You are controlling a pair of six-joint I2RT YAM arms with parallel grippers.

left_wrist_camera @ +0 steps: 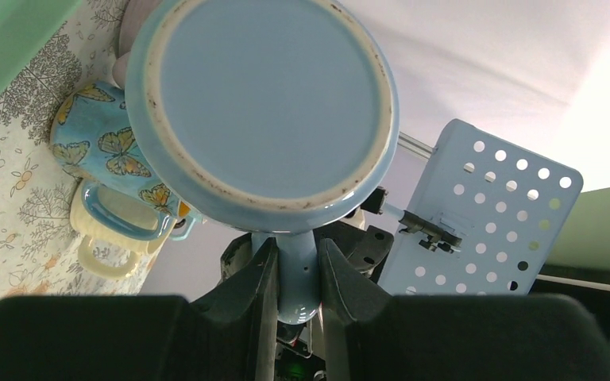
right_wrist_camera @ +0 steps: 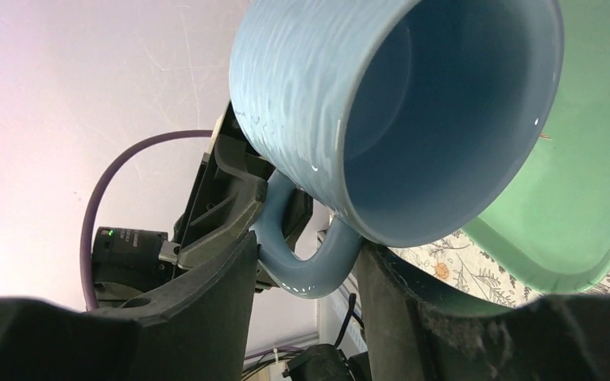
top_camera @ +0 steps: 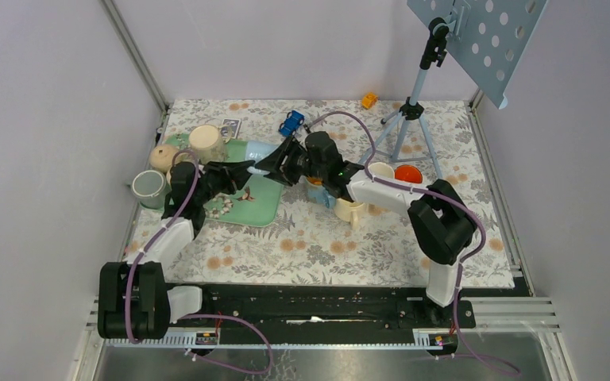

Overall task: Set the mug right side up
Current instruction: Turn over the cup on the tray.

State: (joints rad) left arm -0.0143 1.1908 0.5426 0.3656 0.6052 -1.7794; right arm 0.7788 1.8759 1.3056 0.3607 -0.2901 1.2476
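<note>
Pinching the handle (left_wrist_camera: pixel 296 305) of one blue mug (left_wrist_camera: pixel 270 103), left gripper (left_wrist_camera: pixel 295 262) clamped, mug sideways over green tray's (top_camera: pixel 264 208) one-o'clock corner, right gripper (right_wrist_camera: pixel 306 258) straddling that handle, grip unclear, butterfly mug (top_camera: pixel 318 193), cream mug (top_camera: pixel 350 211) at four o'clock.

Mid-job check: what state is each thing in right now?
Blue mug: on its side above the tray, held by its handle.
Left gripper: shut on the handle.
Right gripper: jaws astride the handle, grip unclear.
Grey mug: upright.
Cream mug by right arm: upright.
</note>
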